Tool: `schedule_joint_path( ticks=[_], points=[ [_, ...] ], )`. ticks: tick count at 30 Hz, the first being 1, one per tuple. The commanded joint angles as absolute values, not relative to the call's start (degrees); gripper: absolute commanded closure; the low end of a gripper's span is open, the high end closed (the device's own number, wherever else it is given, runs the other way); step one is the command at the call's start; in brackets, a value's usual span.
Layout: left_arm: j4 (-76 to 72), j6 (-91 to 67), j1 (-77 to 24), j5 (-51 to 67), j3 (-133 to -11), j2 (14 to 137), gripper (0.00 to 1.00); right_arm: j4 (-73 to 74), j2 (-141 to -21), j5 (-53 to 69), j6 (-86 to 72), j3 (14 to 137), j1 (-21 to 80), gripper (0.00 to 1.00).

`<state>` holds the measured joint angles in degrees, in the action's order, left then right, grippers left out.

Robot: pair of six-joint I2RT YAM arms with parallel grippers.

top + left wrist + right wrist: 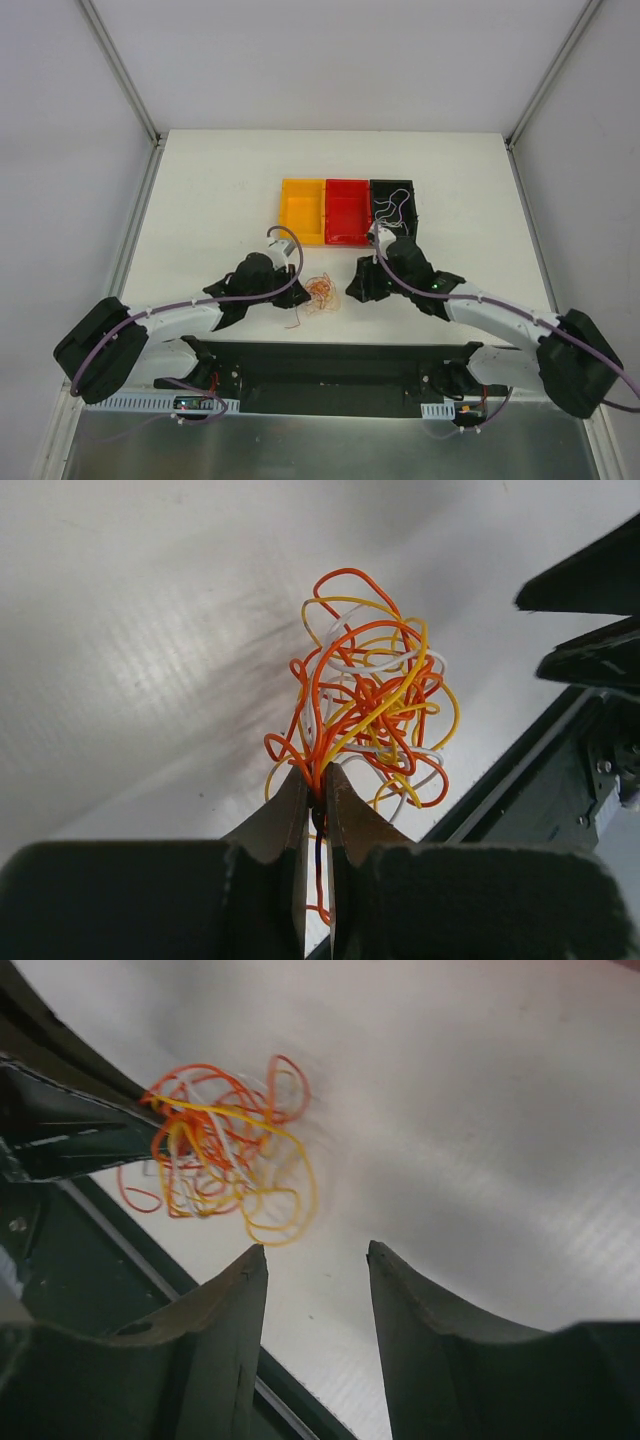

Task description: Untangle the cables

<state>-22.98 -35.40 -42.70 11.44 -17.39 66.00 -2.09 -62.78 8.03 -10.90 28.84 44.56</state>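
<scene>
1. Pinches, with the left gripper (315, 792), jaws closed narrow, a few orange strands at the left edge of the cables (365, 700).
2. Shows them as one tangled orange, yellow and white clump at the near middle of the table (220, 190), between both grippers.
3. Hovers with the right gripper (315, 1255) just right of the clump, jaws spread, holding nothing.
4. Lines up, farther back, yellow bin (302, 210), red bin (347, 211), black bin (393, 205).
</scene>
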Motion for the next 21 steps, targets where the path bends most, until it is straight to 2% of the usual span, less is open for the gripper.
schedule_joint_path(
  ticks=[1, 6, 9, 11, 13, 15, 17, 21],
  points=[
    [-25.1, -32.1, -42.7, 18.8, -22.1, 69.3, 1.0, -14.2, -73.1, 26.3, -9.0, 36.8, 44.7, 0.53],
    [-24.3, -31.7, -42.8, 19.8, -23.3, 70.9, 1.0, -14.3, -77.8, 20.1, -8.3, 40.2, 46.9, 0.57],
    [-24.3, -31.7, -42.7, 19.5, -23.0, 70.5, 0.98, -12.8, -81.4, 17.7, -7.8, 41.6, 48.0, 0.67],
    [-24.6, -31.6, -42.8, 19.5, -22.8, 70.0, 0.85, -12.7, -83.1, 16.4, -8.3, 41.5, 48.4, 0.77],
    [-25.0, -31.6, -42.8, 19.4, -22.7, 70.1, 0.66, -12.3, -83.1, 13.5, -9.3, 40.5, 48.6, 0.93],
    [-25.0, -31.6, -42.8, 19.8, -22.8, 70.5, 0.55, -12.5, -81.5, 11.3, -9.6, 39.5, 48.6, 0.99],
    [-24.6, -31.6, -42.7, 19.8, -23.3, 71.0, 0.5, -12.5, -78.9, 9.8, -10.0, 38.5, 48.6, 0.99],
    [-23.6, -31.7, -42.8, 19.4, -24.1, 71.9, 0.49, -12.4, -73.8, 6.0, -11.6, 35.8, 48.6, 0.99]
  ],
)
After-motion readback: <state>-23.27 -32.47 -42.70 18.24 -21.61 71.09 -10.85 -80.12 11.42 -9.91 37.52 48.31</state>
